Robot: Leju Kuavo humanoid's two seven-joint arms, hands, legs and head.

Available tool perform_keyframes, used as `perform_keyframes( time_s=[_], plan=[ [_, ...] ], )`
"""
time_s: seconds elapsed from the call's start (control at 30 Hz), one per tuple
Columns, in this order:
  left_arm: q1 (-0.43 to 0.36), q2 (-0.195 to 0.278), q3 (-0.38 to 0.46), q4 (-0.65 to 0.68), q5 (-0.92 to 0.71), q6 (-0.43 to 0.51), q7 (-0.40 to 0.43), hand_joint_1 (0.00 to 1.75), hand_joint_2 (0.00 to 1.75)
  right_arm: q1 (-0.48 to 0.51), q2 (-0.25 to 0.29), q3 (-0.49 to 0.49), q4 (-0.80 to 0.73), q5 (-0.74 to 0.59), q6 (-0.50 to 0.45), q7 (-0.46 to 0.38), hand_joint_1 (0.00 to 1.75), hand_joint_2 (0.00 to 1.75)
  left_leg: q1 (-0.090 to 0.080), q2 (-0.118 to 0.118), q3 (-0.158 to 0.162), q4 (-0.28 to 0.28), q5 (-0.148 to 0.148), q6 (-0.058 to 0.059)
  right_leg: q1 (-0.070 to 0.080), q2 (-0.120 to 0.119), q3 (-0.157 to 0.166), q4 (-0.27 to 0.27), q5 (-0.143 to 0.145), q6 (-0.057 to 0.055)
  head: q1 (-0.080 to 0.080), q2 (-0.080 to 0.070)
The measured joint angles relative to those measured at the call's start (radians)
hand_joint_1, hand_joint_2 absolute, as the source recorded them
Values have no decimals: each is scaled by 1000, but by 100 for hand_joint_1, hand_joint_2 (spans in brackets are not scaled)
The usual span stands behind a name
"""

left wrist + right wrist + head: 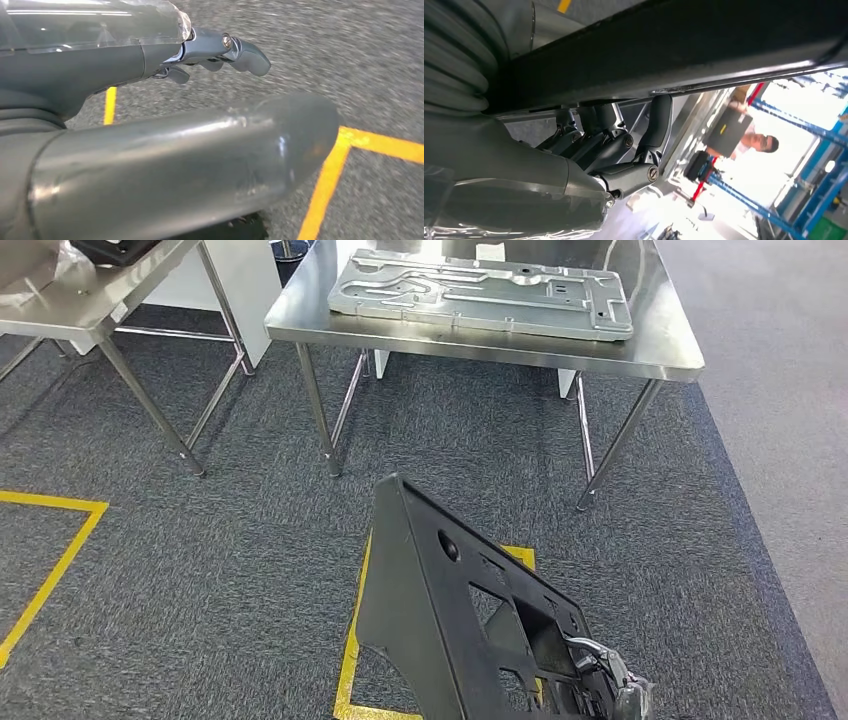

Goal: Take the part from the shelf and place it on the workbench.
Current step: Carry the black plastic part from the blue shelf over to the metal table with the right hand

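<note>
The right hand [612, 680] grips the black perforated plastic panel [450, 610] by its low edge, so it could twist loose; the left hand [220, 52] hangs empty, fingers apart.

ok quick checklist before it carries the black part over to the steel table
1. Grip: right hand fingers curl around the edge of the black part. Ok.
2. Left hand holds nothing, hangs above the carpet, fingers slightly curled. Ok.
3. Landing space: a grey metal panel covers much of the steel table; a bare strip remains along the near edge. Cannot tell if it is enough.
4. Path: open carpet between robot and table. Ok.
5. People: a person in the right wrist view; how near, cannot tell.
</note>
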Motion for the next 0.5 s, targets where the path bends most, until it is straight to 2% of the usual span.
perform_keyframes(
  time_s=[0.03, 0.07, 0.17, 0.2, 0.23, 0.27, 0.33, 0.37, 0.4, 0.43, 0.5],
  plan=[
    [-2, 0, 0, 1, -1, 0, 0, 0, 0, 0, 0, 0, 0, 5, -3, 0, 175, 175, 0, 3, 12, -2, -11, -8, 2, -6, 6, -36, 29, -5, 0, 0],
    [-4, 1, 0, 2, -2, 0, 0, 0, 0, 1, -1, 0, 1, 12, -7, 0, 175, 175, -1, 7, 23, -8, -21, -16, 5, -10, 9, -55, 46, -12, 0, 0],
    [-10, 2, -1, 2, -5, 0, 0, 0, 0, 0, -1, 5, 1, 31, -19, 11, 175, 175, -4, 12, 48, 1, -20, -37, 6, -2, 33, -68, 35, -41, -1, 0],
    [-11, 2, -1, 3, -7, 0, 1, 0, 0, -1, -1, 8, 2, 34, -22, 19, 175, 175, -3, 7, 42, 30, -16, -40, 4, 1, 46, -73, 30, -48, -4, 0],
    [-12, 3, -2, 3, -9, -1, 1, 0, 0, -4, -1, 11, 2, 34, -25, 29, 175, 175, -2, 2, 19, 74, -21, -42, 3, 2, 58, -78, 25, -55, -6, 0],
    [-12, 5, -3, 4, -12, -2, 3, 0, 0, -9, -2, 14, 2, 31, -26, 44, 175, 175, -1, -3, -17, 131, -35, -45, 4, 3, 69, -82, 19, -61, -8, 0],
    [-9, 7, -5, 6, -19, -4, 8, 0, 0, -24, -2, 18, 6, 17, -28, 74, 175, 175, -1, -7, -106, 243, -90, -47, 7, 8, 86, -85, 4, -68, -9, 0],
    [-7, 8, -7, 7, -22, -6, 10, 0, 0, -33, -3, 19, 9, 9, -28, 88, 175, 175, -1, -7, -140, 270, -112, -46, 8, 11, 96, -85, -5, -70, -9, 0],
    [-4, 9, -9, 8, -26, -8, 12, 0, 0, -41, -3, 19, 12, 3, -30, 102, 175, 175, -1, -7, -161, 267, -115, -43, 10, 15, 107, -85, -15, -70, -9, 0],
    [-1, 10, -12, 10, -30, -10, 14, 0, 0, -48, -4, 19, 15, -1, -35, 116, 175, 175, -2, -7, -167, 234, -93, -38, 12, 18, 120, -85, -24, -69, -10, 0],
    [2, 13, -18, 11, -40, -12, 19, 0, 0, -67, -4, 19, 20, 12, -60, 154, 175, 175, -10, -7, -155, 128, 5, -22, 14, 20, 144, -86, -42, -66, -8, 0]
  ],
)
